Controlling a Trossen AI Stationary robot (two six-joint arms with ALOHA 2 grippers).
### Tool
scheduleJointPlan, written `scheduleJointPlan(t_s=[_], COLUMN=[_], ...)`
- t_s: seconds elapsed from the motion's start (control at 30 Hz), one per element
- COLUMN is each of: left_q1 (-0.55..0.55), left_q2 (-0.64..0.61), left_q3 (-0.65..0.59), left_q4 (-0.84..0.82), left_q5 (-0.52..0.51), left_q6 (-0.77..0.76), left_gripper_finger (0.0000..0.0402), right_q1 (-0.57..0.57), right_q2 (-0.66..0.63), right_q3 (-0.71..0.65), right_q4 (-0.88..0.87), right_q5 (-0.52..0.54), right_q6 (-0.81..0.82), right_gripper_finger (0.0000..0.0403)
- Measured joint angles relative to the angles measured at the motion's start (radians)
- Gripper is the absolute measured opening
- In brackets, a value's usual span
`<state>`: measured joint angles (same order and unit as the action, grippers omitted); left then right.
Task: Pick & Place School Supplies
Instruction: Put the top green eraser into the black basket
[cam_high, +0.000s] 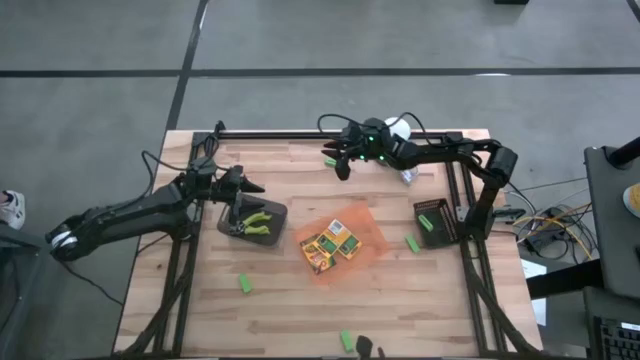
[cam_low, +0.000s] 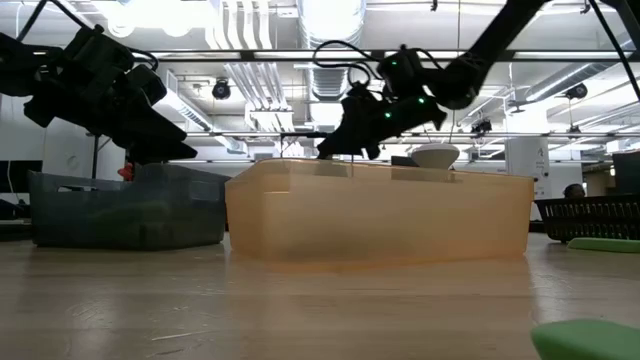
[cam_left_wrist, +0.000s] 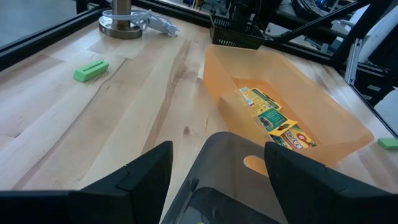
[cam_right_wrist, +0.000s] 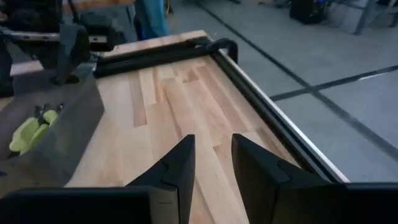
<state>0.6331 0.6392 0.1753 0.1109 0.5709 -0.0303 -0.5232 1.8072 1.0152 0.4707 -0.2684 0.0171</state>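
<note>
My left gripper (cam_high: 255, 188) (cam_left_wrist: 217, 146) hangs open above the dark grey tray (cam_high: 270, 235), where two yellow-green plier-like tools (cam_high: 258, 221) lie. Crayon boxes (cam_high: 330, 244) (cam_left_wrist: 273, 117) lie flat in the orange tray (cam_high: 368, 228) at mid-table. My right gripper (cam_high: 343, 170) (cam_right_wrist: 212, 140) hovers near the table's far edge, pointing toward the left. Its fingers stand a narrow gap apart with nothing between them. A green piece (cam_high: 328, 161) (cam_left_wrist: 91, 70) lies on the wood beside it.
More green pieces lie loose on the table (cam_high: 245, 285) (cam_high: 412, 242) (cam_high: 347, 340). A black basket (cam_high: 437, 222) stands at the right. The white lamp (cam_high: 400, 130) and its base (cam_left_wrist: 121, 25) stand at the far edge. A black frame rail (cam_right_wrist: 261, 106) runs along the table's edge.
</note>
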Motion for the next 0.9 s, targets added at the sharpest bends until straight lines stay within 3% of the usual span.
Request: scheduleJointPlan(t_s=[0.17, 0.47, 0.73, 0.9], left_q1=[0.0, 0.0, 0.0, 0.0], left_q2=[0.0, 0.0, 0.0, 0.0], left_q3=[0.0, 0.0, 0.0, 0.0], left_q4=[0.001, 0.0, 0.0, 0.001], left_q5=[0.0, 0.0, 0.0, 0.0], left_q6=[0.0, 0.0, 0.0, 0.0], left_gripper_finger=[0.0259, 0.0259, 0.0259, 0.0259], right_q1=[-0.012, -0.011, -0.01, 0.01], right_q2=[-0.007, 0.002, 0.034, 0.034], right_q3=[-0.079, -0.13, -0.155, -0.155], right_q4=[0.056, 0.058, 0.048, 0.049], right_q5=[0.062, 0.148, 0.215, 0.211], right_q6=[0.063, -0.018, 0.174, 0.039], right_gripper_finger=[0.0094, 0.0081, 0.0082, 0.0086])
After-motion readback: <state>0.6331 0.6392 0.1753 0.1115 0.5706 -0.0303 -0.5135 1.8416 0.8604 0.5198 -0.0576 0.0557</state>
